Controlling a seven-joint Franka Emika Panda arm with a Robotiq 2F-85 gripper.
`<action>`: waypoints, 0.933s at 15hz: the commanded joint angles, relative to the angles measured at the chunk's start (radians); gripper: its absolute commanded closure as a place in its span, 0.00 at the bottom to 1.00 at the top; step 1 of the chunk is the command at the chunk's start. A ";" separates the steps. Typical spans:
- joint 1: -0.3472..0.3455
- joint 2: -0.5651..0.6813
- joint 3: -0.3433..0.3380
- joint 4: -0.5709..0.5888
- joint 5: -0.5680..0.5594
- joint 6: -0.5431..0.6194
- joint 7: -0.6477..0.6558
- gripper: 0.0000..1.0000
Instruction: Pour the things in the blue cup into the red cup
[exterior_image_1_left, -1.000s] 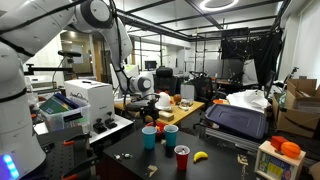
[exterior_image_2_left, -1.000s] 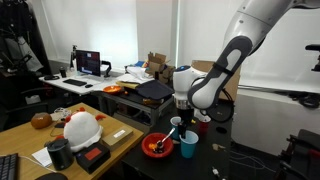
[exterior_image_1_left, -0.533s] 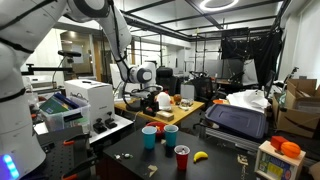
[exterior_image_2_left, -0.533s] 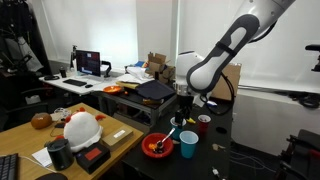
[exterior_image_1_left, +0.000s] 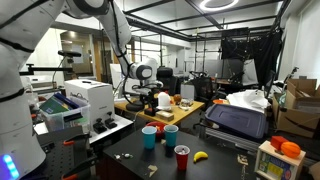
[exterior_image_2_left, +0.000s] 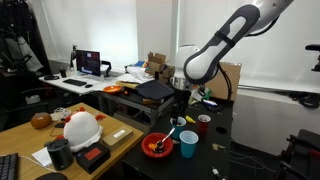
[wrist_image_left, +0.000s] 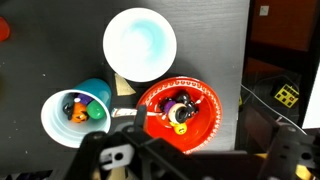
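Note:
The blue cup (exterior_image_1_left: 149, 137) (exterior_image_2_left: 188, 144) stands upright on the black table, and in the wrist view (wrist_image_left: 75, 113) small coloured things lie inside it. The red cup (exterior_image_1_left: 182, 157) (exterior_image_2_left: 203, 124) stands upright a little apart from it and is just at the edge of the wrist view. My gripper (exterior_image_1_left: 151, 99) (exterior_image_2_left: 178, 102) hangs open and empty above the cups, pointing down. In the wrist view the gripper (wrist_image_left: 190, 162) is over the edge of the red bowl, holding nothing.
A wide red bowl (wrist_image_left: 180, 110) (exterior_image_2_left: 157, 146) with small toys sits beside the blue cup. A pale teal cup (wrist_image_left: 140, 45) (exterior_image_1_left: 171, 134) stands empty next to them. A banana (exterior_image_1_left: 200, 155) lies near the red cup. A white soft toy (exterior_image_2_left: 80, 128) and a black case (exterior_image_1_left: 235, 120) flank the table.
The arm has risen, lifting the open gripper higher above the cups. The cups and bowl have not moved.

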 joint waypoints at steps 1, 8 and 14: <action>0.039 0.029 -0.020 0.038 -0.014 0.010 0.029 0.00; 0.151 0.171 -0.080 0.199 -0.048 -0.002 0.159 0.00; 0.224 0.309 -0.109 0.370 -0.076 -0.037 0.207 0.00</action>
